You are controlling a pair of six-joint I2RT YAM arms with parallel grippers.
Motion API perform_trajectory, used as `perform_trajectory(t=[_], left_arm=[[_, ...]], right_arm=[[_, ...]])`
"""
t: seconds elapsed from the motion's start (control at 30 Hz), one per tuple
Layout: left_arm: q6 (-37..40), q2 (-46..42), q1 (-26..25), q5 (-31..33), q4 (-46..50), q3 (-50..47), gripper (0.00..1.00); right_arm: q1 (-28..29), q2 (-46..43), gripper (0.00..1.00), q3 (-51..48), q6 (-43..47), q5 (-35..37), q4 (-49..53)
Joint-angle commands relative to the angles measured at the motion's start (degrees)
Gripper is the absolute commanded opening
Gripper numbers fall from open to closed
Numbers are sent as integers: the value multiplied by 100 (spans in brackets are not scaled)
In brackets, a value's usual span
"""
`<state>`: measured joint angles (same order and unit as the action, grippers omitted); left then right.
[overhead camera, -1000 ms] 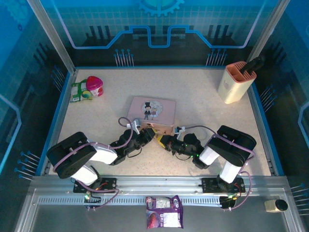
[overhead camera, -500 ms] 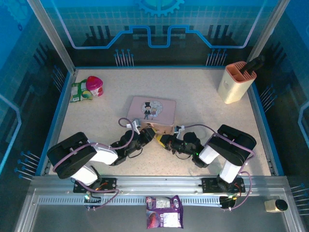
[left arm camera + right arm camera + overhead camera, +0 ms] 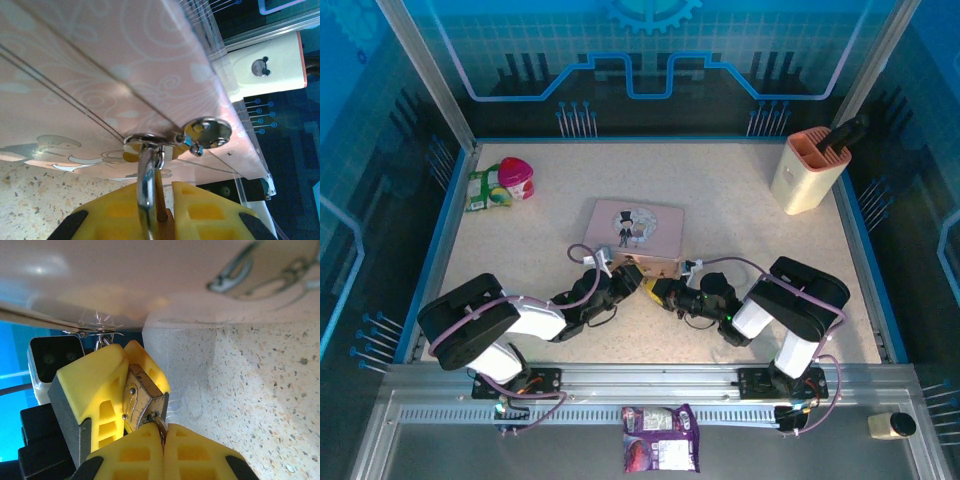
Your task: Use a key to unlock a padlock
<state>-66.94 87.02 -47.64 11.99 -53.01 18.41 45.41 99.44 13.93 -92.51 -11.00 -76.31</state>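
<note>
The pink tin [image 3: 633, 233] lies mid-table. A small brass padlock [image 3: 142, 395] hangs at its front edge, its silver shackle [image 3: 146, 180] threaded through the tin's metal hasp ring [image 3: 145, 140]. My left gripper [image 3: 628, 281] [image 3: 165, 187] is shut on the padlock's body, its yellow fingers [image 3: 95, 385] on either side of the brass. My right gripper [image 3: 660, 291] [image 3: 163, 432] faces it from the right, shut on the key [image 3: 161, 426]. The key's blade meets the keyhole in the padlock's bottom face. Most of the key is hidden between the pads.
A beige holder [image 3: 807, 170] with a dark tool stands at the back right. Pink and green items [image 3: 505, 182] lie at the back left. A purple packet [image 3: 660, 450] rests on the front rail. Both arms lie low along the near table.
The right wrist has not visibly moved. Both grips look unchanged.
</note>
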Motion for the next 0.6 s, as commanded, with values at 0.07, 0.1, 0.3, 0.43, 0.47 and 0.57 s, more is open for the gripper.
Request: perform_trajectory(t=[0.07,0.1,0.3,0.43,0.47,0.57], left_arm=[[262,-227,-181,-1170,-77,367,1],[260,-249,-168,-1173,-19,378,1],[304,-369,-44,-1129,334,417,1],[277,-468,103,-1111,902,537,0],[295,-515,128,-1079,1139,593,1],[324,-572,147,-1086,1224,637,1]], right_arm=[[-459,70,10,308,-146,-382,-520],[-552,37,12,216,-175,-450,-520],[-701,-521,29,117,165,-682,336],[-719,-1283,52,205,638,-754,1580],[-735,-1561,57,231,819,-746,2090],[-825,-2433,69,257,1366,-610,3536]])
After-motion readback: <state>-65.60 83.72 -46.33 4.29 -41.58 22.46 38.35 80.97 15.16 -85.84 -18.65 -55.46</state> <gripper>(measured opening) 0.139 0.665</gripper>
